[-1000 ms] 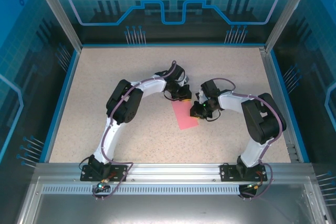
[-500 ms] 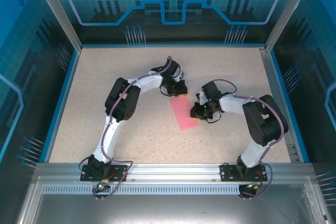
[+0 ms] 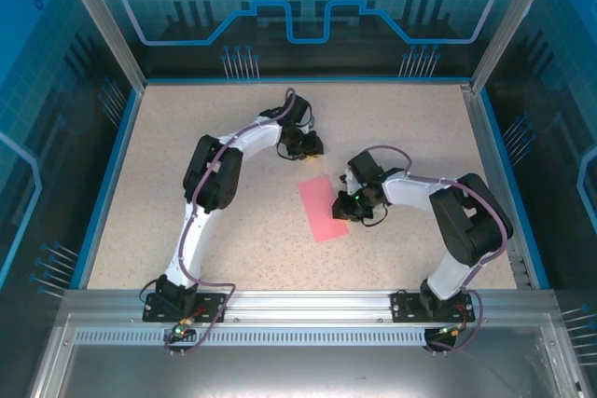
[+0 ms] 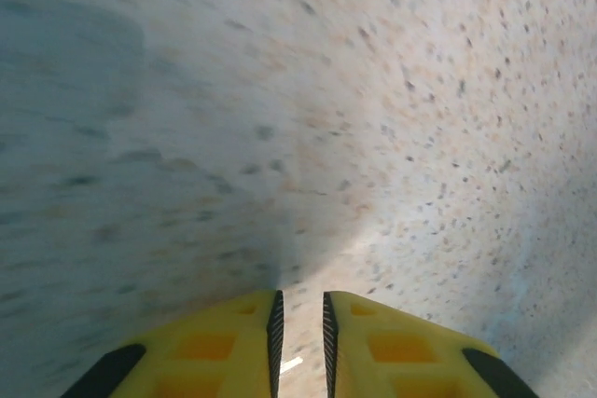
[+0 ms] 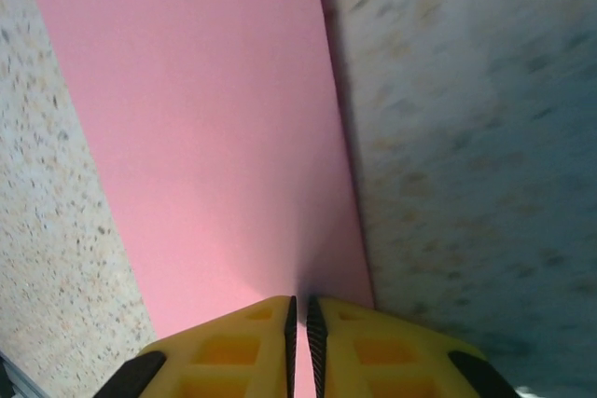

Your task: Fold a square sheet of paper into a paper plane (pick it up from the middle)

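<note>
1. Locate the thin pink-red paper sheet [image 3: 320, 212], oblong in outline, near the middle of the speckled beige table [image 3: 420, 128] in the top view.
2. Find the right gripper [image 3: 340, 208] at the right long edge of the pink-red paper sheet, touching it.
3. Find the left gripper [image 3: 311, 146] on the far side of the sheet, apart from it, over bare table.
4. Use the right wrist view for detail too small from above: yellow fingers [image 5: 224, 347] drawn to a hairline slit, over the pink sheet, pinching nothing, with a dark shadow along the right edge of the sheet.
5. Use the left wrist view likewise: yellow fingers [image 4: 215, 347] narrowly parted, gripping nothing, above blurred speckled table.
6. Take the spacing of arms and sheet from the top view alone.
</note>
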